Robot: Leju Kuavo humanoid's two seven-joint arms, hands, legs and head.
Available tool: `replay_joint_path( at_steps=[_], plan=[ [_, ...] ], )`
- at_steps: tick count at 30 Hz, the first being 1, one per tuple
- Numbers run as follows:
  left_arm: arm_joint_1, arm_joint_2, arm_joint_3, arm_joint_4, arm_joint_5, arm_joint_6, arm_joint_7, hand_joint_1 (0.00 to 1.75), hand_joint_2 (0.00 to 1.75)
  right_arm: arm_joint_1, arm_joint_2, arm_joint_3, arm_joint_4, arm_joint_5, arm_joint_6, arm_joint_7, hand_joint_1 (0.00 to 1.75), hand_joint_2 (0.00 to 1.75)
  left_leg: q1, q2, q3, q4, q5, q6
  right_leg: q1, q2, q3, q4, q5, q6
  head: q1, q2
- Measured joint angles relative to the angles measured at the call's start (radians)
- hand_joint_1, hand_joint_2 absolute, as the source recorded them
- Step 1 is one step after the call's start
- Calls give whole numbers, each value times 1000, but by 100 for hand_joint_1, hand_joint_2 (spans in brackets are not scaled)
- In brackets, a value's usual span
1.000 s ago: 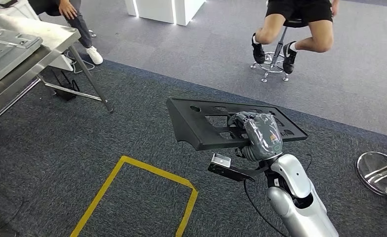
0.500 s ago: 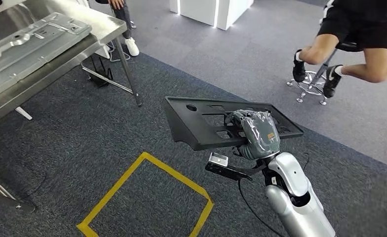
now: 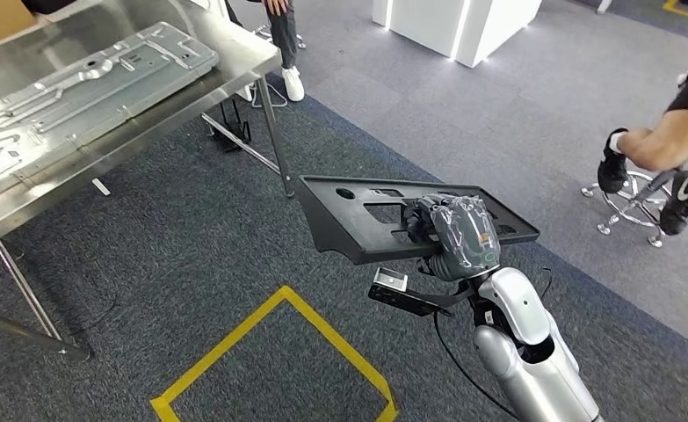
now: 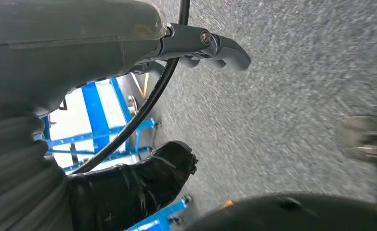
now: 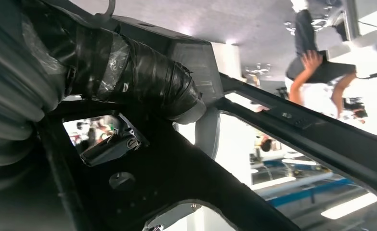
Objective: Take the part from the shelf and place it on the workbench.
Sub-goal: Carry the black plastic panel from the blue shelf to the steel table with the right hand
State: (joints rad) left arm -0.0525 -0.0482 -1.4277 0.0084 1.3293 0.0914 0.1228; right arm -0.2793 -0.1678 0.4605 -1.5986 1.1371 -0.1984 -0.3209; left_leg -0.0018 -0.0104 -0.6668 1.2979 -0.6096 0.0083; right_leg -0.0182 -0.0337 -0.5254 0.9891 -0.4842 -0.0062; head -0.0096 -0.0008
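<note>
- Black plastic, flat and full of cut-outs: the part (image 3: 384, 220) is riding level in the air above the grey carpet (image 3: 191, 229), well apart from the workbench (image 3: 235, 75).
- The right hand (image 3: 459, 233) is gripping the part at its near edge, fingers curled through an opening.
- The left hand (image 4: 143, 178) is hanging over the carpet, holding nothing; its fingers look loosely apart.
- Steel panels (image 3: 85, 83) are lying on the workbench.
- A person (image 3: 665, 145) is sitting on a stool (image 3: 626, 198).
</note>
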Motion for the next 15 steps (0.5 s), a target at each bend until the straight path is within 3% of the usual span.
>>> replay_joint_path(
  at_steps=[1, 2, 3, 4, 5, 6, 7, 8, 9, 10, 12, 13, 15],
  plan=[
    [2, -1, -2, 0, 0, -1, 0, 0, 175, -4, 0, 0, 3, 2, 2, 1, 175, 175, 0, 3, -26, -16, -44, 0, 2, -11, 33, -9, -19, 0, 0, 0],
    [5, -2, -5, 0, -1, -1, 0, 0, 175, -11, 0, 0, 7, 5, 4, 2, 175, 175, 0, 5, -45, -51, -65, 4, 4, -23, 68, -18, -39, 1, 0, 0],
    [8, -2, -8, 0, -1, -2, 0, 0, 175, -19, 0, 0, 11, 10, 6, 3, 175, 175, -1, 10, -57, -102, -44, 11, 8, -34, 101, -26, -59, 1, 0, 0],
    [13, -2, -11, 0, -2, -4, 0, 0, 175, -30, 1, 1, 18, 14, 9, 5, 175, 175, -5, 26, -63, -166, 37, 25, 11, -43, 129, -34, -79, 1, 1, 0],
    [16, 0, -13, 0, -2, -5, -1, 0, 175, -43, 1, 2, 27, 18, 12, 7, 175, 175, -13, 43, -63, -224, 142, 38, 13, -50, 155, -40, -100, 5, 4, 0],
    [17, 1, -15, 1, -2, -7, -1, 0, 175, -57, 1, 3, 36, 21, 15, 9, 175, 175, -22, 58, -59, -263, 228, 48, 13, -57, 176, -48, -119, 10, 6, 0],
    [16, 3, -16, 1, -2, -8, -2, 0, 175, -71, 1, 4, 44, 22, 18, 12, 175, 175, -32, 66, -51, -286, 284, 55, 10, -63, 200, -54, -132, 18, 8, 0],
    [14, 5, -19, 1, -2, -10, -3, 0, 175, -87, 2, 4, 51, 23, 22, 15, 175, 175, -40, 59, -38, -290, 287, 57, 7, -66, 217, -49, -134, 28, 11, 0],
    [10, 6, -21, 1, -2, -12, -4, 0, 175, -103, 4, 4, 54, 24, 24, 18, 175, 175, -42, 46, -19, -292, 268, 61, 0, -66, 216, -24, -123, 36, 10, 0],
    [7, 8, -23, 1, -2, -14, -5, 0, 175, -120, 6, 5, 58, 24, 27, 20, 175, 175, -43, 33, 1, -299, 255, 67, -5, -53, 196, 33, -97, 40, 11, 0],
    [-2, 11, -29, 1, -3, -17, -6, 0, 175, -154, 9, 5, 69, 26, 35, 22, 175, 175, -36, 10, 49, -314, 226, 80, -11, -5, 89, 197, -56, 43, 11, 0],
    [-6, 11, -31, 1, -3, -19, -8, 0, 175, -166, 9, 6, 76, 28, 40, 22, 175, 175, -33, -4, 74, -320, 208, 84, -12, 18, 26, 269, -65, 44, 12, 0],
    [-9, 12, -33, 1, -4, -23, -9, 0, 175, -184, 9, 10, 92, 30, 49, 22, 175, 175, -24, -39, 129, -326, 165, 82, -14, 33, -87, 331, -152, 51, 12, 0]
  ],
)
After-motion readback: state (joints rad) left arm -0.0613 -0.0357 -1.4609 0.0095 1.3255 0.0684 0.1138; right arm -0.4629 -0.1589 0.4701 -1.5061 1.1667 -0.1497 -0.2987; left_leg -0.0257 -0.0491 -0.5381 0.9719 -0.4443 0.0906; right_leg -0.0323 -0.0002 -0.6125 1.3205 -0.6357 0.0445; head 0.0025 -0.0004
